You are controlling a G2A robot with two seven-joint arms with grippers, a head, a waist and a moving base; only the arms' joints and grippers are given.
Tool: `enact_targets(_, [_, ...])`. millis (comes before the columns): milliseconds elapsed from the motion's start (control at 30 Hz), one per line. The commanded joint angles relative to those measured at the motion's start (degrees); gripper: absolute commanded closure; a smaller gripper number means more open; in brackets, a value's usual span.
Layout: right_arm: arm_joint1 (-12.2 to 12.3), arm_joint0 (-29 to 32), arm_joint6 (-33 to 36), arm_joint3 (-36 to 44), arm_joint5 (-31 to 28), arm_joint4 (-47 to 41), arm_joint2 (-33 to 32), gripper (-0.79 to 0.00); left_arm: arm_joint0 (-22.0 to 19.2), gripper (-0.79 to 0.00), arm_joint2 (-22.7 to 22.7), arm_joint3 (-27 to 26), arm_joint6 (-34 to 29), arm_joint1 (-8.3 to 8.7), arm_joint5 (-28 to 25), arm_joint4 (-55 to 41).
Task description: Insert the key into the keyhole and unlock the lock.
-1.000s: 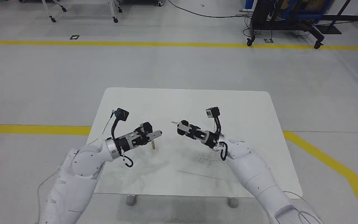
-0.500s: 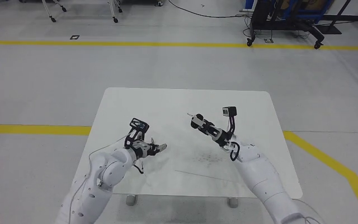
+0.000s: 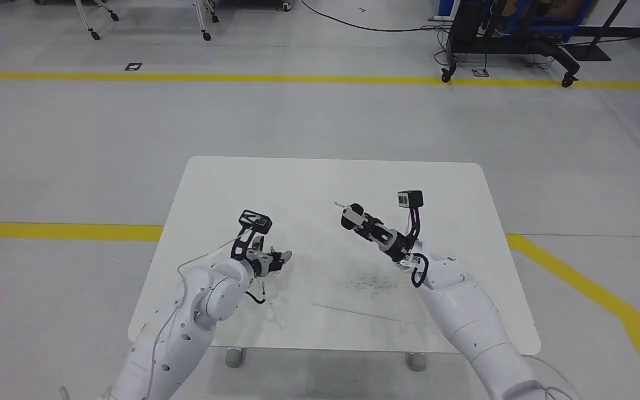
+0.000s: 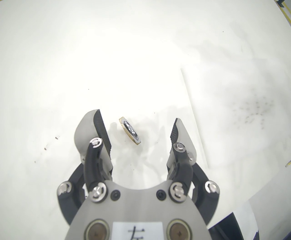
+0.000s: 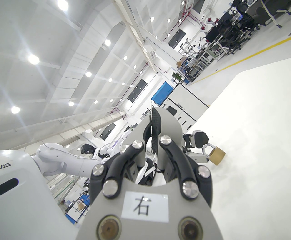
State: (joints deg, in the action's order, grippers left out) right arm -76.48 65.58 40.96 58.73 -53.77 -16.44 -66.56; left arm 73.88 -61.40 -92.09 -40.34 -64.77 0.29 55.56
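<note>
We find the left pincer [image 4: 137,118] now wide, the lock [image 4: 130,130] standing on the tabletop [image 4: 68,56]. The right pincer [image 5: 152,114] grips the key [image 3: 341,207]; insertion appears pending.

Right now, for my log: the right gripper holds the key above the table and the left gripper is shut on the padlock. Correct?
No: the left wrist view shows the left gripper open around the padlock on the table. The right gripper holds the key.

Setting: large industrial robotics lab hall. Evidence: pale sealed floor [image 3: 300,130] with yellow lane tape [image 3: 300,78] at 12 o'clock of the white table [image 3: 330,190], and a black wheeled equipment cart [image 3: 510,48] at 1 o'clock. High ceiling with round lamps [image 5: 33,59], blue-fronted cabinet [image 5: 164,91], office chairs [image 5: 246,21].
</note>
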Motion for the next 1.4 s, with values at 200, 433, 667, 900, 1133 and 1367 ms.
enact_targets(200, [0.0, 0.0, 0.0, 0.0, 0.0, 0.0, 0.0, 0.000, -1.2, -0.489, 1.0, 1.5, -0.6, -0.48, 1.3, 1.4])
enact_targets(433, [0.0, 0.0, 0.0, 0.0, 0.0, 0.0, 0.0, 0.000, -1.5, 0.000, 1.3, 1.9, -0.7, -0.76, 1.8, 2.0])
enact_targets(667, [0.0, 0.0, 0.0, 0.0, 0.0, 0.0, 0.0, 0.000, -1.2, 0.000, 0.8, 1.7, -2.2, -0.71, 1.8, 3.7])
enact_targets(900, [0.0, 0.0, 0.0, 0.0, 0.0, 0.0, 0.0, 0.000, -1.0, 0.000, 0.4, 1.9, -2.7, -0.72, 1.6, 5.1])
enact_targets(1133, [0.0, 0.0, 0.0, 0.0, 0.0, 0.0, 0.0, 0.000, -0.8, 0.000, -0.1, 1.5, -2.9, -0.73, 0.2, 5.1])
enact_targets(1367, [0.0, 0.0, 0.0, 0.0, 0.0, 0.0, 0.0, 0.000, -0.1, 0.000, -1.0, 0.4, -2.9, -0.54, -3.5, 4.4])
